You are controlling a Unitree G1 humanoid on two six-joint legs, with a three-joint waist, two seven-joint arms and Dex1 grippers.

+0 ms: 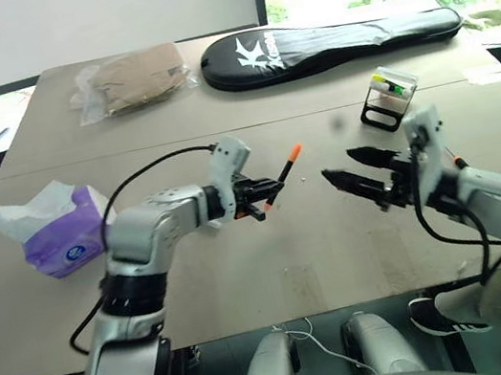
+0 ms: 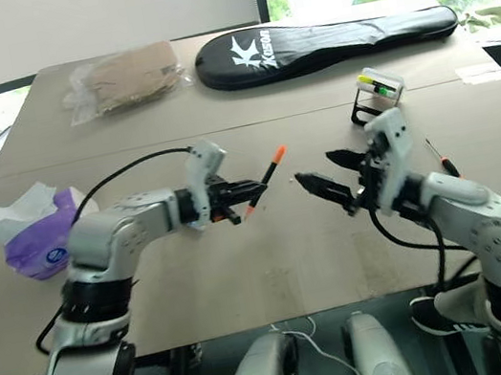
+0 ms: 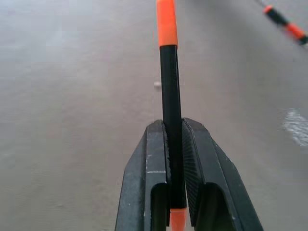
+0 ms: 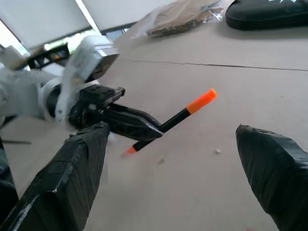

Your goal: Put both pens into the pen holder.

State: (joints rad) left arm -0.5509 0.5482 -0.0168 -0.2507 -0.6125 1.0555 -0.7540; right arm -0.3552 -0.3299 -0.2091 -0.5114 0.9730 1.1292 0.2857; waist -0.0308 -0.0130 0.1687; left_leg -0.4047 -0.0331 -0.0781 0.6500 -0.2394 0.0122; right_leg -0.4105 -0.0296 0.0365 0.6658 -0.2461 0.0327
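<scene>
While the left pincer (image 1: 270, 199) hangs above the near middle of the surface (image 1: 247, 275), its fingers (image 3: 154, 159) are pressed together on the orange-capped pen (image 1: 284, 173), gripped low on the barrel, with a short orange end showing behind the grip. Long axis: the pen runs on from the fingers, rising slightly, orange cap on the right pincer's side. That pincer hangs just beside it but higher, spread wide and holding nothing, tips aimed back at the cap with a clear gap between. Judged relation for the coming move: the cap points past the front of the open jaws, but a hand-over looks the likely step. A thin black-and-orange tool (image 2: 437, 155) lies on the surface behind the right arm. A second pen cannot be made out. Tissue pack (image 1: 56, 231), purple, sits at the left edge. Farther off, right of centre: holder (image 1: 391, 95), a tilted clear box on a black stand, yellow and green markers inside, well apart from the pen and nearer the right arm than the left. Farthest: plastic bag (image 1: 129, 79) with brown contents, and a long black racket bag (image 1: 332, 43).
</scene>
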